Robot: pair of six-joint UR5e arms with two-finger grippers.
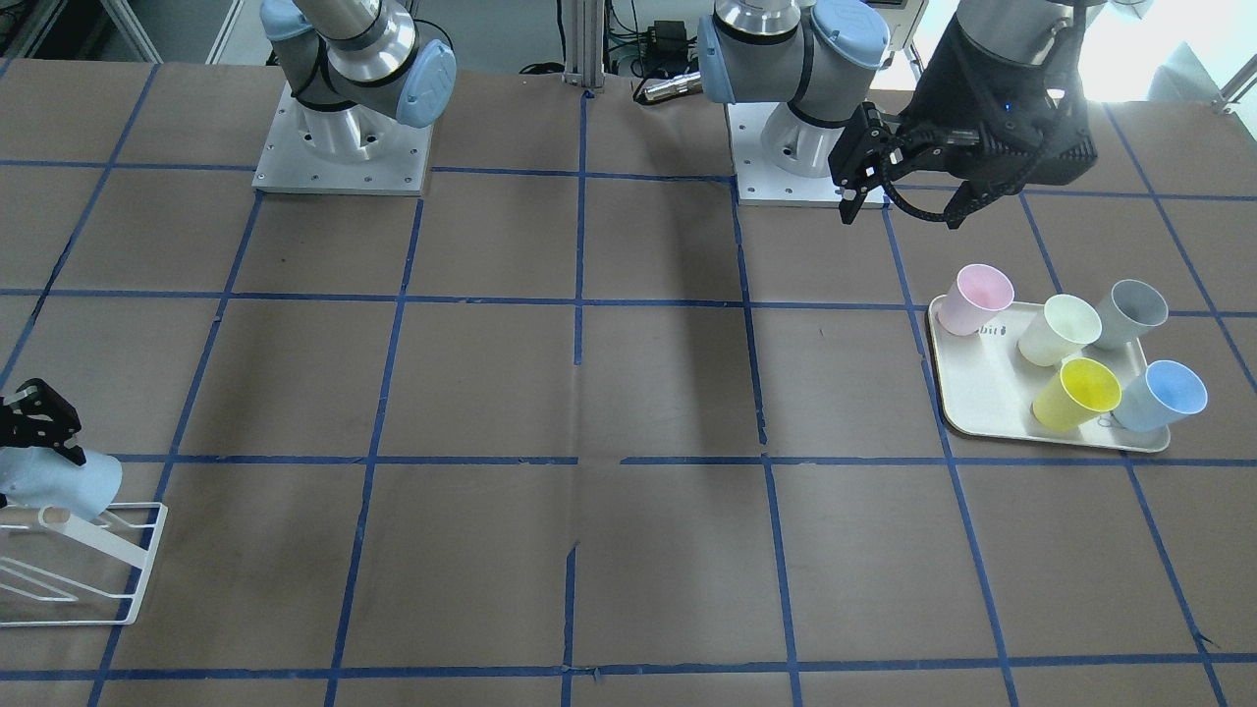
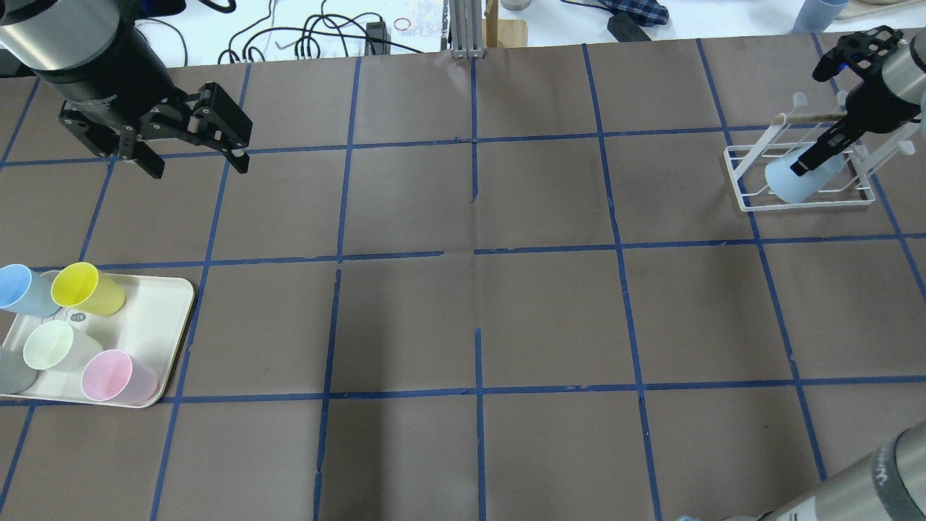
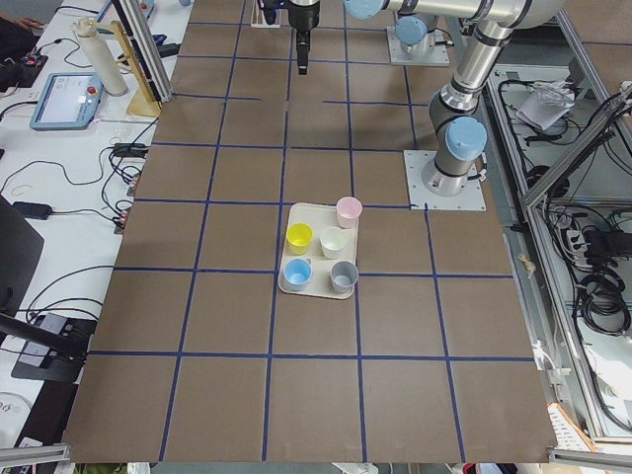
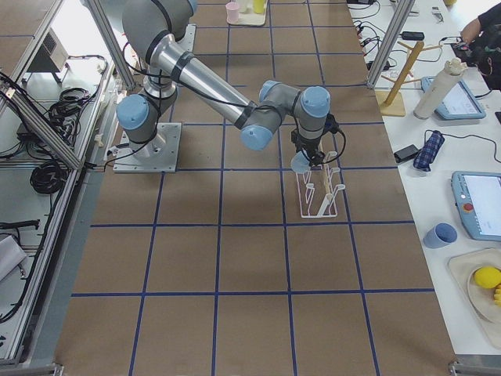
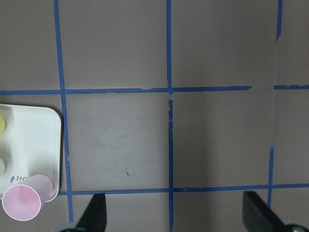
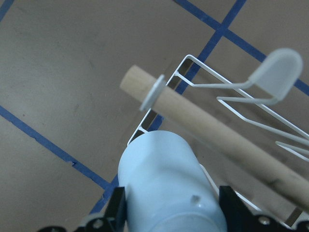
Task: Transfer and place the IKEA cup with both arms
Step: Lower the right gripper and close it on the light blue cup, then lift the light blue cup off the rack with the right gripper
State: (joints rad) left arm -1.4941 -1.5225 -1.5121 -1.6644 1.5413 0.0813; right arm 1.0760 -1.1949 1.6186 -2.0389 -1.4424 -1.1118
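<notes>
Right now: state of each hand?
Left hand: open, empty, above the table.
Right hand: closing on the cup, at the rack.

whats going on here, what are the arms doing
The right claw is closing on a light blue cup tilted at the wire rack. It has not shut yet. The left claw hangs open and empty in the air, near a tray that holds five other cups.
</notes>
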